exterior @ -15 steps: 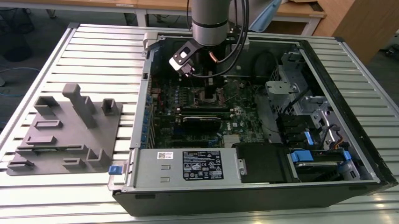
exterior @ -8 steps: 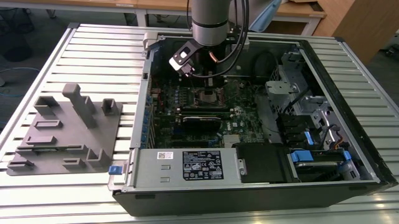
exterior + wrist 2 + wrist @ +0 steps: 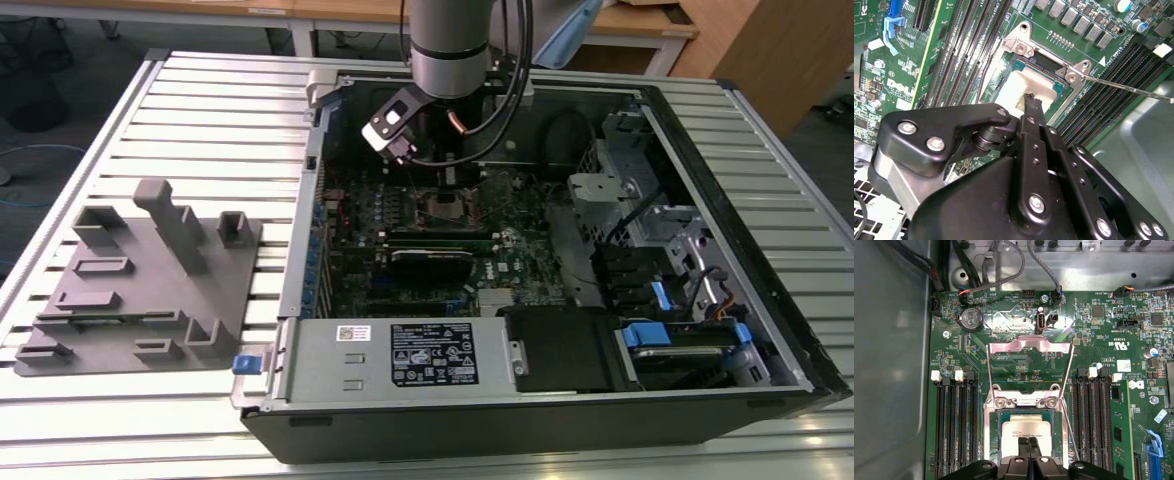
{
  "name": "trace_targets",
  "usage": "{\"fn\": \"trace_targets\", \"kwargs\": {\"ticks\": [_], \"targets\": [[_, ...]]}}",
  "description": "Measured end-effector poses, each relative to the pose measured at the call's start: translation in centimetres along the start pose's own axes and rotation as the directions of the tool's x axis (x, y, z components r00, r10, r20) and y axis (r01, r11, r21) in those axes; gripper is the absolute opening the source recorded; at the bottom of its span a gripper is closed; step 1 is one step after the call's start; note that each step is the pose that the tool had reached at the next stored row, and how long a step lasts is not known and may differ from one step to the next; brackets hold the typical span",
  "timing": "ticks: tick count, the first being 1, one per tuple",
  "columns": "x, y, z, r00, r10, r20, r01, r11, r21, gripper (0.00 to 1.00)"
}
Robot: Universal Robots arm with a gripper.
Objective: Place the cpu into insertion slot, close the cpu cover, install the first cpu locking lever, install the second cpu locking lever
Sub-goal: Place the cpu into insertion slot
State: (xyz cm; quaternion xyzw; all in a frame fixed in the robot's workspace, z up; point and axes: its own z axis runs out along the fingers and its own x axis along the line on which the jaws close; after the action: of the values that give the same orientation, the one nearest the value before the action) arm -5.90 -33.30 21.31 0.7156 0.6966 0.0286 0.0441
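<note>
**While the cpu cover stands open, closed jaws sit over the seated cpu**

Because the cpu already lies flat inside the insertion slot, near the middle of the green motherboard and between two banks of long black memory slots, the placing step looks all but finished. In both wrist views the jaws are pressed together with nothing between them. Their fingertips are over one edge of the chip — touching it or just above it, I cannot tell which. The cover is flipped back on its hinge toward the board's cabled edge, with bare board showing through its window. A thin lever rod juts out free beside the socket, unlatched. In the exterior view the arm reaches down into the open computer case, which takes up the desk toward the exterior view's right edge.

To do this step well, I judge, gentleness matters most — the chip should sit square to the socket, with all four edges level below the rim. Any push from the closed tips should be light and straight down. It should land near the centre rather than an edge, since a tilted chip could bend the contacts beneath. No corner should ride high while anything bears on it.
</note>
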Motion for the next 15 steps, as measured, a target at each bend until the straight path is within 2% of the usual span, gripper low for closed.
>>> {"fn": "trace_targets", "kwargs": {"ticks": [3, 8, 12, 15], "targets": [[0.00, 0.02, 0.04, 1.0000, -0.001, 0.0004, 0.001, 0.9998, 0.0200, 0.10], [0.00, 0.07, 0.05, 1.0000, -0.001, 0.0003, 0.001, 0.9997, 0.0233, 0.10], [0.02, 0.64, 0.16, 1.0000, -0.001, 0.0003, 0.001, 0.9997, 0.0246, 0.10], [0.03, 0.64, 0.45, 1.0000, 0.000, 0.0005, 0.000, 0.9997, 0.0248, 0.10]]}}
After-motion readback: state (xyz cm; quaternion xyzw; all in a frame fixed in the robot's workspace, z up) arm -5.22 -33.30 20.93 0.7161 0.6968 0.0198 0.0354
